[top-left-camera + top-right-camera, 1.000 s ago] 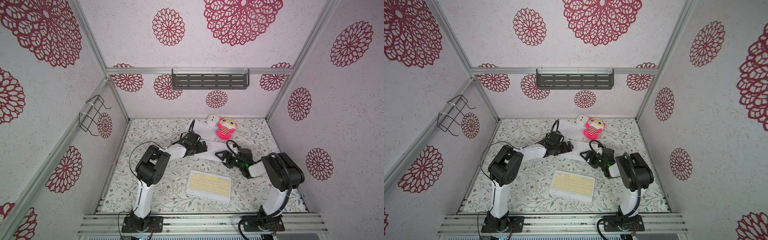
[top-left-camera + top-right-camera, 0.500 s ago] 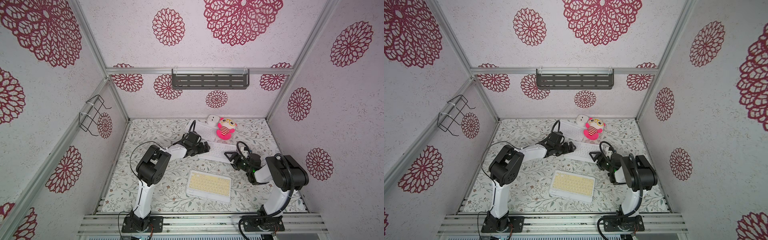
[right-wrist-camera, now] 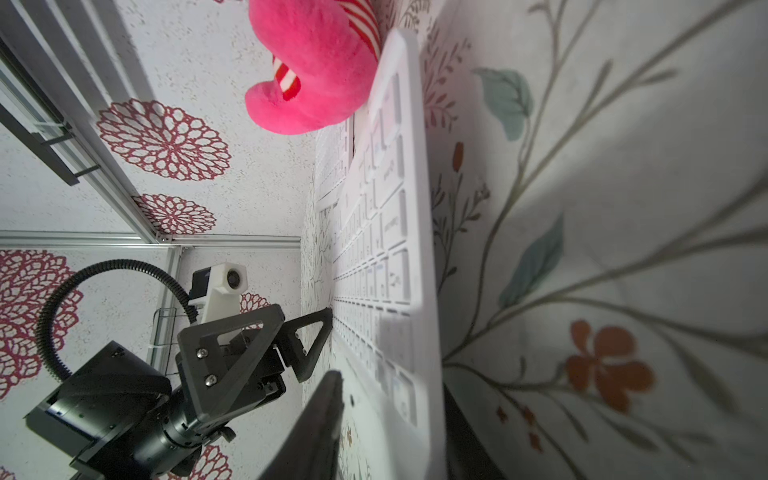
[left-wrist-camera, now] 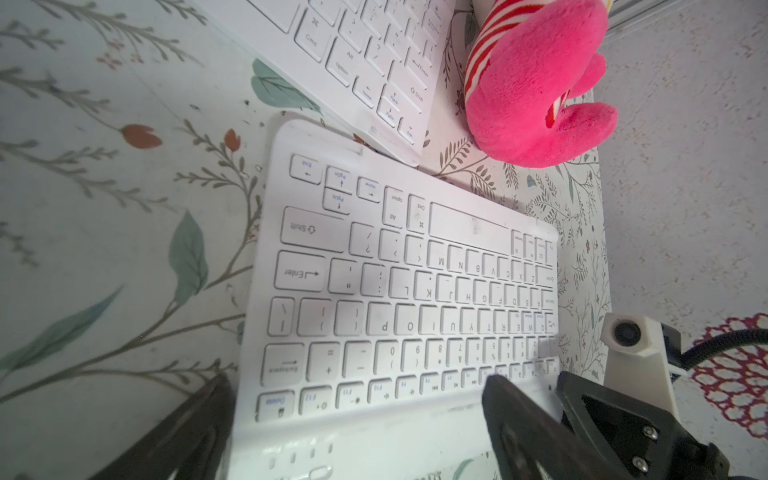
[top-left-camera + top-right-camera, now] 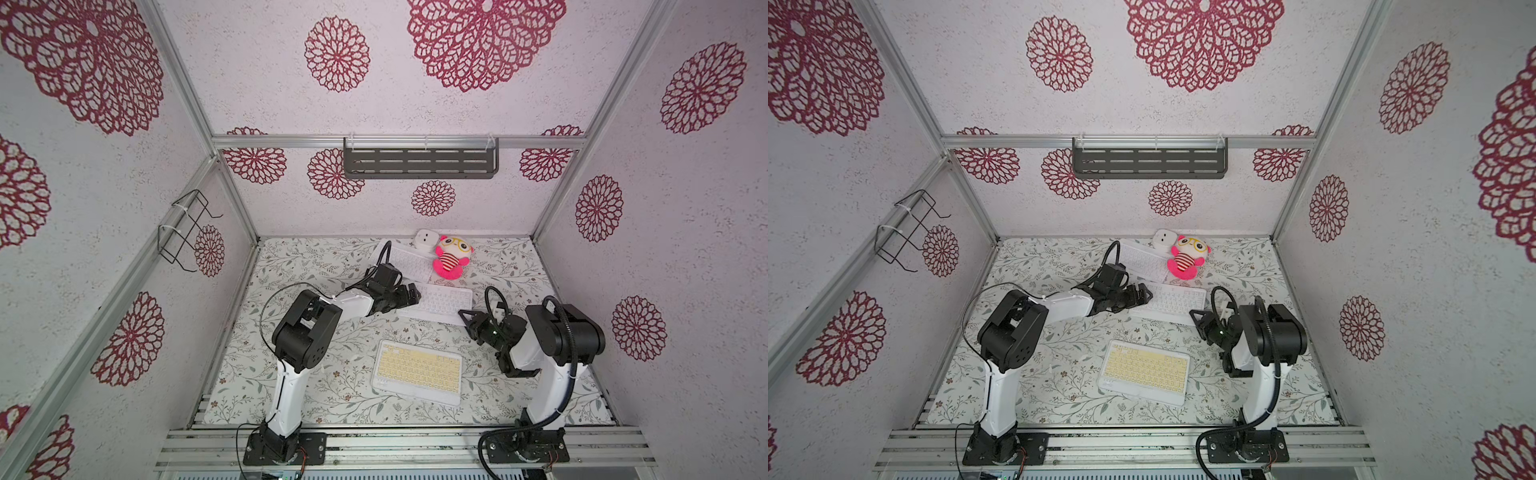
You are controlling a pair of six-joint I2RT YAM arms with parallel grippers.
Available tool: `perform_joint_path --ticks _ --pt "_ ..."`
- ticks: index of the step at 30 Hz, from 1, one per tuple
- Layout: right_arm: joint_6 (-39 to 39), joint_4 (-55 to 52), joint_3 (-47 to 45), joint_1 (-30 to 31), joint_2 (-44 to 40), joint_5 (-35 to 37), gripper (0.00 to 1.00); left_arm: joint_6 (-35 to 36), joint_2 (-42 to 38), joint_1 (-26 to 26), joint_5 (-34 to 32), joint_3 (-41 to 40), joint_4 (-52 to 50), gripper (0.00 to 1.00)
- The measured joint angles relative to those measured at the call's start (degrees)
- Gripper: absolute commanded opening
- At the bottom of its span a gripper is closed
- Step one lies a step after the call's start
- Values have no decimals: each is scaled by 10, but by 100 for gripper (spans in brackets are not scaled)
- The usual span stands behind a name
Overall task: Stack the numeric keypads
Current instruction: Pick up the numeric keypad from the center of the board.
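Since no keypad visibly rests on another, stacking looks barely begun: the middle white keypad (image 5: 442,300) lies flat at the centre of the table (image 5: 332,332), long axis 9-to-3, space-bar row facing 12, with a second white keypad (image 5: 409,261) at its 11 and the yellow-keyed keypad (image 5: 419,370) at its 6. The right gripper (image 5: 464,316) seems to pinch its 3 o'clock end, though contact is hard to confirm; the left gripper (image 5: 412,293) stands spread wide at its 9 o'clock end.

Both top views — middle white keypad (image 5: 446,301): left end hidden under left gripper (image 5: 410,296), key legends too small | left wrist view: far white keypad (image 4: 353,54), pink plush toy (image 4: 536,83) cut off by frame edge | right wrist view — right gripper (image 3: 390,386): fingers cut off, nearest keys blurred, grip indeterminate.
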Motion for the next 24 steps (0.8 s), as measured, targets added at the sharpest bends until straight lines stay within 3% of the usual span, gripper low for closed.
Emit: perform_joint_path --ticks 13,19,24 --pt "26 29 -7 0 -10 -7 11 -5 -24 5 18 -34 10 98" --pt "29 16 -5 0 -60 -16 10 -19 -74 27 52 -98 12 97" --pt "15 -68 -2 0 -142 -19 8 -26 -126 58 70 -154 0 97"
